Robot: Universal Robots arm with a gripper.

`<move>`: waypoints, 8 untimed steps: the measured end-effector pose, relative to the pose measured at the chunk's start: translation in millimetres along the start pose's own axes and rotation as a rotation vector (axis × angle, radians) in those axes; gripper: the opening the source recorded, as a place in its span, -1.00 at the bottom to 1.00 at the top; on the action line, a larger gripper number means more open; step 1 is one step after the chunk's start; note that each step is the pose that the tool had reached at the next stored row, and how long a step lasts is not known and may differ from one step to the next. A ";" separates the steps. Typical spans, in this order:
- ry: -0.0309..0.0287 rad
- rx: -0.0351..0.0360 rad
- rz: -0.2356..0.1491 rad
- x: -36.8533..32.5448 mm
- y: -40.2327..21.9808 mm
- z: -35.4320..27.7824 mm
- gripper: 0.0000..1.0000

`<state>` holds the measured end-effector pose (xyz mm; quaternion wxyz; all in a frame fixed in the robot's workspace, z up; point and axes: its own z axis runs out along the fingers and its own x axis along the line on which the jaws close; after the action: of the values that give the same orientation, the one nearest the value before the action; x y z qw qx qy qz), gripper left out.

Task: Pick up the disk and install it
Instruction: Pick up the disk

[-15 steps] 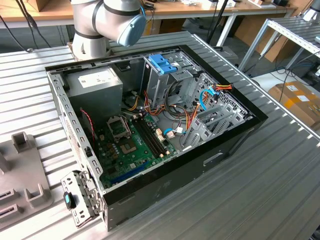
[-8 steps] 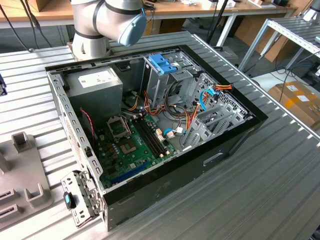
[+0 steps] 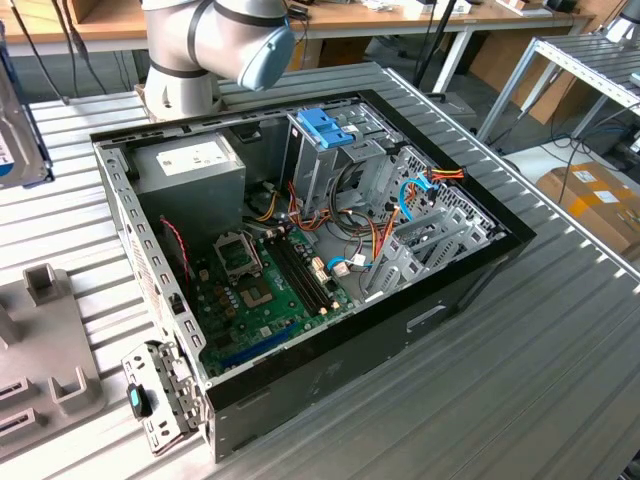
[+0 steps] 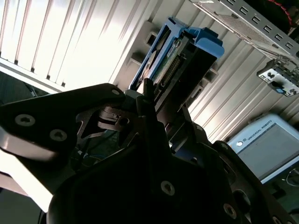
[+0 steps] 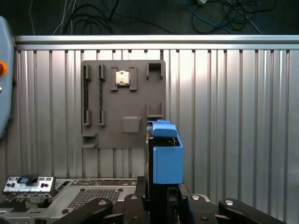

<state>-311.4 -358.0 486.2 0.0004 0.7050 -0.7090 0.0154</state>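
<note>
Gripper (image 5: 161,189): black fingers closed narrow on the disk (image 5: 167,158), clamping one end. The rest of the drive stands out past the fingertips, with the light-blue rail facing the first wrist view.

Second wrist view: same grip seen from the side. One thin finger (image 4: 147,95) lies against the drive's edge. The connector row and blue rails run away from the jaws.

Disk position: off the table (image 3: 520,380) and outside the computer case (image 3: 440,300). In the first wrist view it hangs over ribbed metal just beside the grey fixture board (image 5: 124,105). In the exterior view a silver slab with a blue lower edge shows at the left border, raised above the table and well apart from the drive cage. It carries a white label, print not legible.

Case: lies open on its side with the motherboard (image 3: 260,290) exposed. The power supply (image 3: 190,165) sits in the corner nearest the arm's base (image 3: 180,70). Its pale label has lines of small text, too fine to make out. A blue latch piece (image 3: 325,128) sits on top of the drive cage. Orange, yellow and blue cables run beside it.

Other writing: the teach pendant (image 4: 266,144) has a maker's mark above its screen. The cardboard box (image 3: 590,200) on the floor has a pale shipping label, unreadable. A metal bracket with a small blue tab (image 3: 140,402) hangs at the case's near corner.
</note>
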 end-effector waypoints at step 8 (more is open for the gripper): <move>0.0000 0.0000 0.000 -0.2 -43.6 0.9 -0.30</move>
<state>-267.8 -358.0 486.2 0.0004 0.7050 -0.7090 0.0154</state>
